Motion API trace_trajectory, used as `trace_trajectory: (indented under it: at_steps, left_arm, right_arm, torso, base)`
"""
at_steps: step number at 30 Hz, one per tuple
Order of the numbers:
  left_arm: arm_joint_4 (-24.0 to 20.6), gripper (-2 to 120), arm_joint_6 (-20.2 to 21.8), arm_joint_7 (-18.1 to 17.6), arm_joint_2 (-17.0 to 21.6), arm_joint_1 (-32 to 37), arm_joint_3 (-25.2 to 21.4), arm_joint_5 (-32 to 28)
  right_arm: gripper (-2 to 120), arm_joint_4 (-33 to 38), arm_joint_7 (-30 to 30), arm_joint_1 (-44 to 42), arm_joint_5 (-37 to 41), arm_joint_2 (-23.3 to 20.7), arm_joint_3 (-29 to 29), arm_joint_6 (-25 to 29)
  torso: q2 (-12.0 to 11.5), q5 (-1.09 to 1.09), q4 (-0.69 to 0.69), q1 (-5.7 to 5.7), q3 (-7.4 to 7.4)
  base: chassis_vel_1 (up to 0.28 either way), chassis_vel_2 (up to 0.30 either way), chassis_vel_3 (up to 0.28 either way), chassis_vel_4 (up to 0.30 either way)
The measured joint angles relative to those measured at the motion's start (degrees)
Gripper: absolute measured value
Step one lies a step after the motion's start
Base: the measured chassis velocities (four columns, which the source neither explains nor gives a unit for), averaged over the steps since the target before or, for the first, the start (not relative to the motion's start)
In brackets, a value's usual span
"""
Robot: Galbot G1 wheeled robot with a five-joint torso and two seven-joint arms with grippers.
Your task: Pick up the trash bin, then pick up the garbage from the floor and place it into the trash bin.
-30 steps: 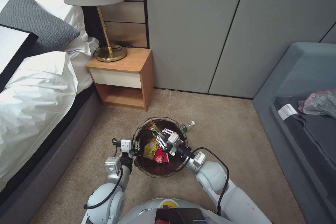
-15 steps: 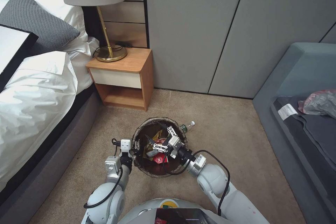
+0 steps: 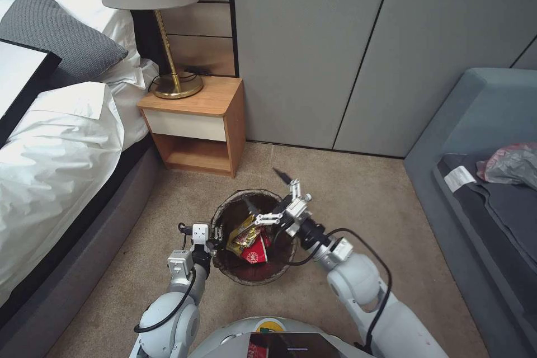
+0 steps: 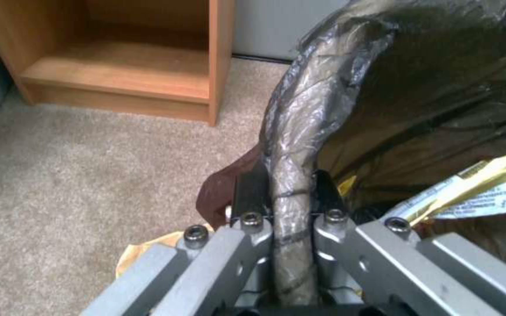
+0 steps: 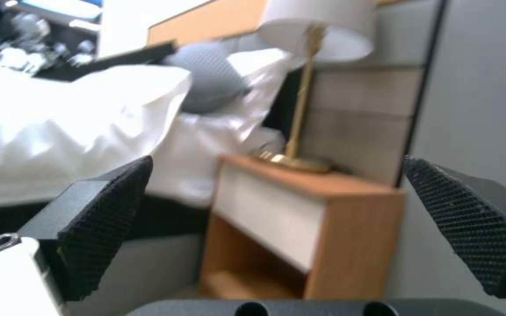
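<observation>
Gripping trash bin (image 3: 254,271) rim: left tool (image 4: 282,193) | bin holds wrappers (image 3: 244,235), cup (image 3: 256,253) | right tool (image 3: 267,190) wide (empty)

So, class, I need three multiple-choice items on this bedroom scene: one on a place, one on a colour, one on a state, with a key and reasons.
1. Where does the lamp stand?
A. on the wooden nightstand
B. on the bed
C. on the carpet

2. What colour is the liner folded over the rim of the trash bin?
A. bright blue
B. dark brown-black
C. white

3. How is the right pincer?
A. shut on a wrapper
B. shut on the rim
C. open, holding nothing

Key:
1 A, the lamp's brass base rests on the nightstand top.
2 B, the left wrist view shows dark film wrapped over the rim where the left pincer clamps it.
3 C, the right wrist view shows its two pads spread wide with nothing between them.
</observation>
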Motion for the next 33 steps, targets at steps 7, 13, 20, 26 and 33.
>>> trace_trajectory:
  at_steps: [7,13,20,26,33]
  left_arm:
    - [0.3,2,-0.1,-0.1,0.4,-0.1,-1.3,-0.9]
    - [0.3,2,-0.3,-0.1,0.5,-0.2,-2.1,-1.5]
    - [0.3,2,-0.6,0.0,0.6,-0.2,-2.8,-1.9]
    - [0.3,2,-0.8,0.0,0.6,-0.2,-3.2,-1.9]
    - [0.1,2,-0.9,0.0,0.6,-0.1,-3.4,-2.2]
  right_arm:
    - [100,3.5,9.3,-6.8,-7.3,3.0,10.4,0.7]
    - [100,-0.3,18.7,-11.8,-11.3,6.8,12.3,2.4]
    - [100,-1.3,21.7,-18.1,-11.3,10.9,13.4,5.4]
    - [100,-1.7,21.9,-21.1,-11.4,12.9,13.5,7.4]
    - [100,-4.2,22.0,-21.3,-12.1,14.3,13.5,9.1]
  torso:
    - [0.0,0.0,-0.01,0.0,0.0]
    - [0.0,0.0,-0.01,0.0,0.0]
    - [0.0,-0.01,0.0,0.0,0.0]
    - [0.0,-0.02,-0.02,0.0,-0.01]
    - [0.0,-0.01,0.0,0.0,0.0]
  base:
    - [0.0,0.0,0.0,0.0]
    - [0.0,0.0,0.0,0.0]
    - [0.0,0.0,0.0,0.0]
    - [0.0,0.0,0.0,0.0]
    - [0.0,0.0,0.0,0.0]
